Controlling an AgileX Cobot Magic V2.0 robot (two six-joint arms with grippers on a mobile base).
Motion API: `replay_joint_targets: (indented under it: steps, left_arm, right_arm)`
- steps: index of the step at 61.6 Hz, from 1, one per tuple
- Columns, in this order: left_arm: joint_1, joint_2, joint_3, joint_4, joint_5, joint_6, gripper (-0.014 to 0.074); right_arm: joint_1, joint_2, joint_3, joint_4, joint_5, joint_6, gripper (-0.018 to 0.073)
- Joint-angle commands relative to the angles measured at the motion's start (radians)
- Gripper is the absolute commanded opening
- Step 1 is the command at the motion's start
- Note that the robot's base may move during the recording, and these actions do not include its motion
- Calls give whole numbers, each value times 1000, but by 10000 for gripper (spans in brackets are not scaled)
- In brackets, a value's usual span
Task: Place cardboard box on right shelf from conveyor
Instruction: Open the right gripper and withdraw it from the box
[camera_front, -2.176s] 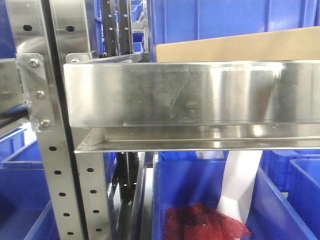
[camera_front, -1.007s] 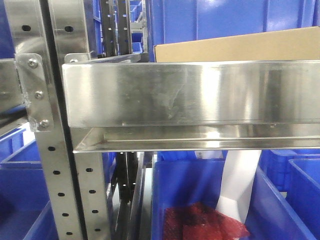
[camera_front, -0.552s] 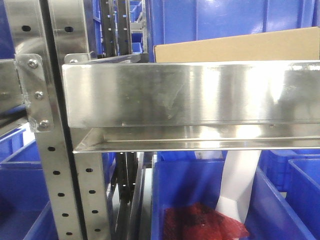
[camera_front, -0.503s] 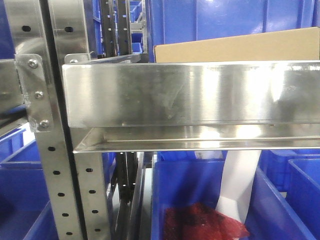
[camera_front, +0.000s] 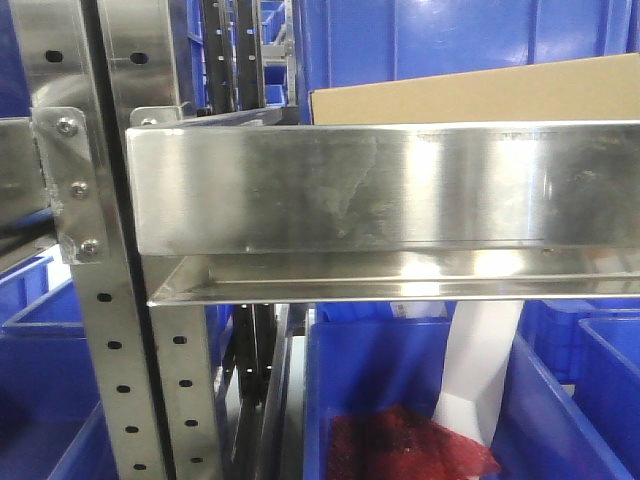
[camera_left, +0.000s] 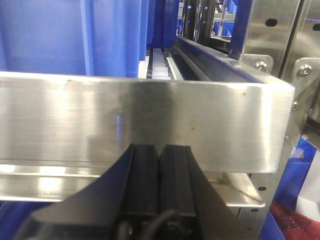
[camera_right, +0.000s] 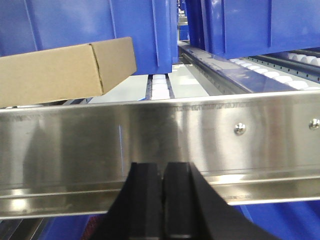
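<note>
Across the middle of the front view runs the tall, smudged, reflective front lip of the shiny stainless-steel shelf (camera_front: 380, 185), bolted at the left of the frame to a perforated steel upright (camera_front: 115, 330). This lip hides most of what sits behind it. Above its top edge, in the upper right, shows the upper strip of the plain tan corrugated cardboard box (camera_front: 470, 92), lying on the shelf behind the lip with tall blue plastic bins (camera_front: 460, 40) behind it. Below the shelf, in the lower right, an open blue plastic bin (camera_front: 390, 370) holds a red mesh bundle (camera_front: 410, 445) and a white sheet (camera_front: 480, 365).

In the right wrist view the box (camera_right: 65, 70) fills the upper left, tilted slightly, beyond the steel lip (camera_right: 200, 135), with white rollers (camera_right: 160, 82) visible on the shelf floor to its right.

The right gripper (camera_right: 162, 200) sits low at the bottom centre, in front of the lip, its black fingers pressed together with nothing between them. The left gripper (camera_left: 160, 182) is likewise at the bottom centre, before a steel lip (camera_left: 125, 125), its dark fingers closed together and empty.
</note>
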Motion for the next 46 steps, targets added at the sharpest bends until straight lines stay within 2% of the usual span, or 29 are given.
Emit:
replay_joint_targets:
  steps: [1, 46]
  left_arm:
    - [-1, -10, 6, -6, -85, 0, -116]
    - [-1, -10, 6, -6, -85, 0, -116]
  right_arm:
    - [-6, -13, -5, -7, -93, -8, 19]
    - [-6, -13, -5, -7, -93, -8, 19]
